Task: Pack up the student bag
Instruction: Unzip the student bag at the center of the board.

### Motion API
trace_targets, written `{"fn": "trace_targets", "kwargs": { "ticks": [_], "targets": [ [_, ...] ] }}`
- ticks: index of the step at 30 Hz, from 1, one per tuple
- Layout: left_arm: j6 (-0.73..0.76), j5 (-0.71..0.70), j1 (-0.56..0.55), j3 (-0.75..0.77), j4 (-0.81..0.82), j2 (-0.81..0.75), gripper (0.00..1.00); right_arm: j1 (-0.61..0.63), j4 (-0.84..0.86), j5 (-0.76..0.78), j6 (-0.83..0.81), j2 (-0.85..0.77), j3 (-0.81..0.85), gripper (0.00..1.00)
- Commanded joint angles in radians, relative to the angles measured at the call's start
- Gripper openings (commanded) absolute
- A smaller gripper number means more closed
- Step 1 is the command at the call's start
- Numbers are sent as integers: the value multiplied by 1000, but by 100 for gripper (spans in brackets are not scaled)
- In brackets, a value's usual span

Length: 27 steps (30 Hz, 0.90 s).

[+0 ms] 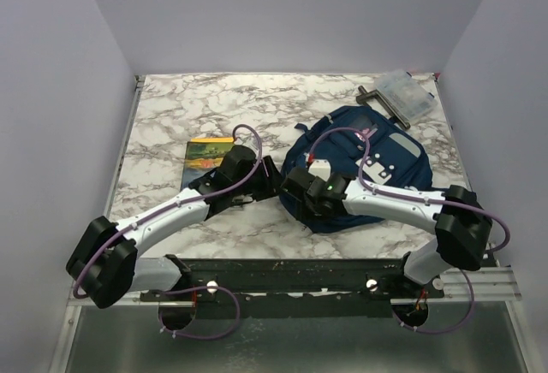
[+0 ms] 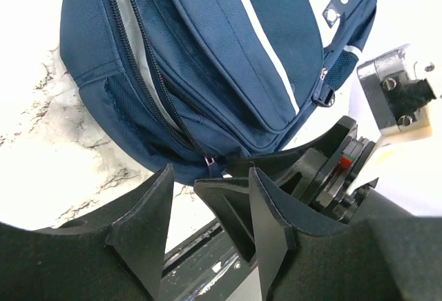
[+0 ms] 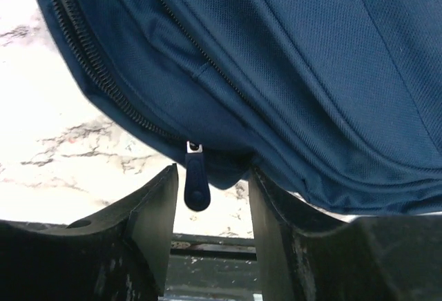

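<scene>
Where the bag [image 1: 390, 155] lies flat, right of centre on the table [image 1: 171, 108], both arms reach in to its near edge. The left end effector [image 2: 210, 177] sits at the bag's near left corner. Its fingers [image 2: 148, 218] stand apart and clamp nothing (a dark part of the other arm shows in the gap behind them). In the left wrist view the main zip [image 2: 135, 52] is parted along the side panel, with grey lining visible inside.

The right end effector [image 3: 213, 190] is at the same near edge. Its jaws are open, one on each side of the zip pull [image 3: 197, 180]. The pull hangs from the seam between the fingers [image 3: 148, 225], with a gap to either one.

A book [image 1: 208, 152] with a yellow and green cover lies left of the bag, partly under the left arm. A clear box [image 1: 409, 92] rests at the far right corner, just beyond the bag.
</scene>
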Motion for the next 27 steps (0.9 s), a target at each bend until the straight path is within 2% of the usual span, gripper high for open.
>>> {"fn": "trace_targets", "kwargs": {
  "ticks": [1,3,7,15,17,20,24,27],
  "targets": [
    [-41,-9,6,54,-46,57,50,2,16,95,-50,46,31,46],
    [-54,-20,5,62,-46,76,53,1,16,109,-67,55,37,37],
    [-87,-25,11,86,-46,130,64,2,26,79,-100,31,39,2],
    [-83,-11,11,182,-53,286,64,2,19,4,-154,-71,3,1],
    [-67,-29,11,206,-63,322,59,2,15,-16,-173,-87,3,1],
    [-32,-57,18,236,-68,354,46,1,-8,-50,-189,-97,13,1],
    [45,-98,45,264,-72,346,15,2,-84,-79,-199,-106,29,1],
    [95,-78,68,279,-72,342,2,1,-141,-77,-184,-132,18,1]
  ]
}}
